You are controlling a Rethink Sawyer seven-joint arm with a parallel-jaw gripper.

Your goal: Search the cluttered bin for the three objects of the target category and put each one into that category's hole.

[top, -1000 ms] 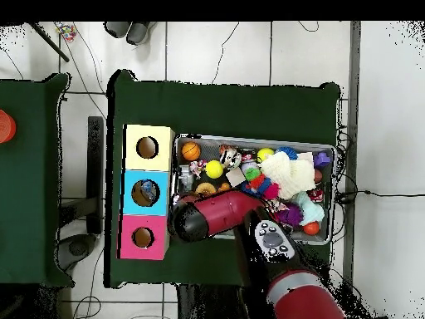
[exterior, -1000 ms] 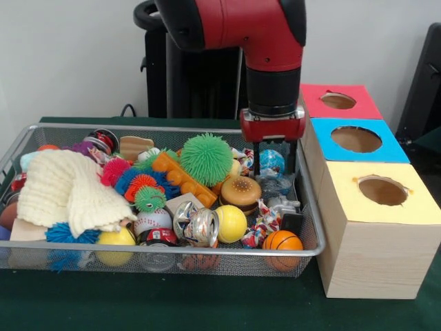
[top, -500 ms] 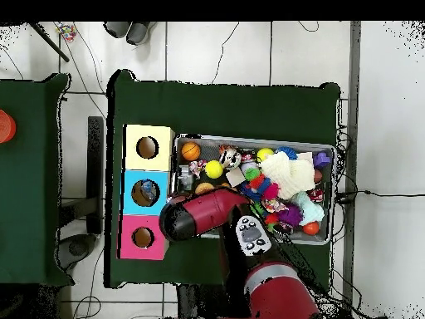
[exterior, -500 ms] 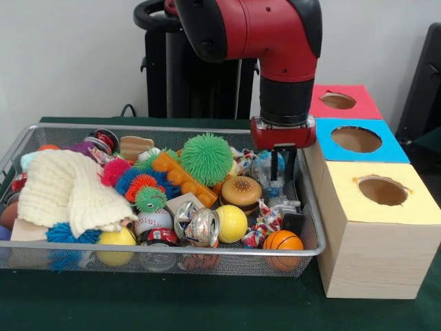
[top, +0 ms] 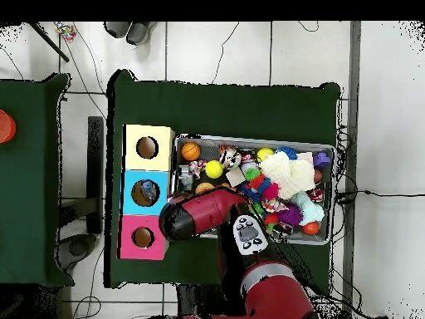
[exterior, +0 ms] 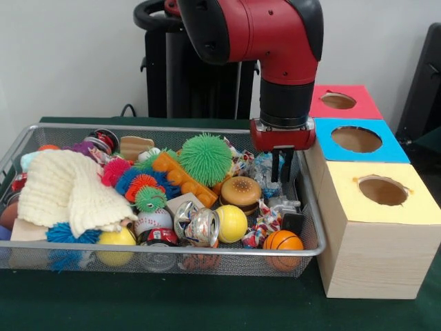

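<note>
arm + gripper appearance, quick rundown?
Single arm: glossy red rounded shells with black joint caps, then a black cylindrical wrist section. Below it sits a red rectangular gripper mount with silver screws, carrying thin black fingers. In the overhead view, the arm shows red links, a black end cap and a grey button panel. No loose cables visible on it.

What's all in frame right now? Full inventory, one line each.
Wire bin: 1, silver, on green table.
Boxes with holes: 3, yellow, blue, red, beside the bin.
Spiky balls: several, green, pink, blue and red, bin middle and front.
Knit cloth: 1, cream, bin's other end.
Burger toy: 1, brown, centre.
Basketball: 1, orange, front corner near boxes.
Yellow balls: 2, front.
Crushed can: 1, silver, front.
Arm: 1, red and black.
Gripper: over the bin's box end, on a clear blue item.
</note>
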